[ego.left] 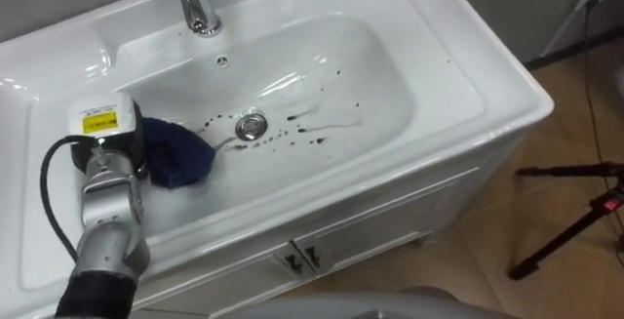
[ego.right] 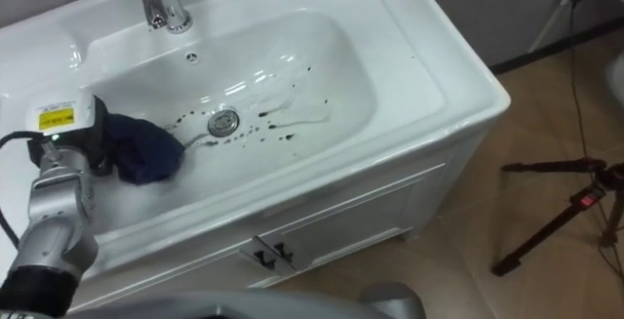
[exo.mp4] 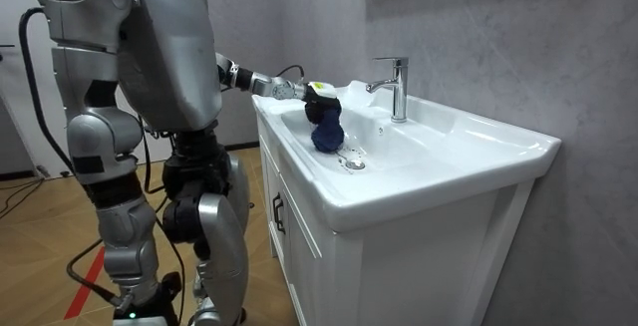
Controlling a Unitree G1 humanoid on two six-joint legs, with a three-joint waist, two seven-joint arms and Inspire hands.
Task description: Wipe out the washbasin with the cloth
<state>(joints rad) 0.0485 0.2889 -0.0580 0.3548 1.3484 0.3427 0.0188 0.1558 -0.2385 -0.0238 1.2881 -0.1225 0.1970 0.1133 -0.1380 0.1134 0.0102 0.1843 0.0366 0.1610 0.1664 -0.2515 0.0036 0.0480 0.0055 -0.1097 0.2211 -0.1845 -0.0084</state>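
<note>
The white basin (ego.left: 390, 75) has dark spots and streaks (ego.left: 317, 139) around and to the right of its metal drain (ego.left: 252, 126). My left hand (ego.left: 109, 129) reaches into the bowl's left side, its back towards me, shut on a bunched dark blue cloth (ego.left: 180, 153). The cloth lies against the basin floor just left of the drain. In the room view I stand at the basin's front corner; the left hand (exo.mp4: 321, 102) holds the cloth (exo.mp4: 326, 135) over the bowl. My right hand (exo.mp4: 135, 281) hangs low at my side.
A chrome faucet (ego.left: 195, 2) rises at the back of the basin. Below the front rim are white cabinet doors (ego.left: 302, 256). A black tripod (ego.left: 575, 212) stands on the wooden floor to the right, and a grey wall runs behind the vanity.
</note>
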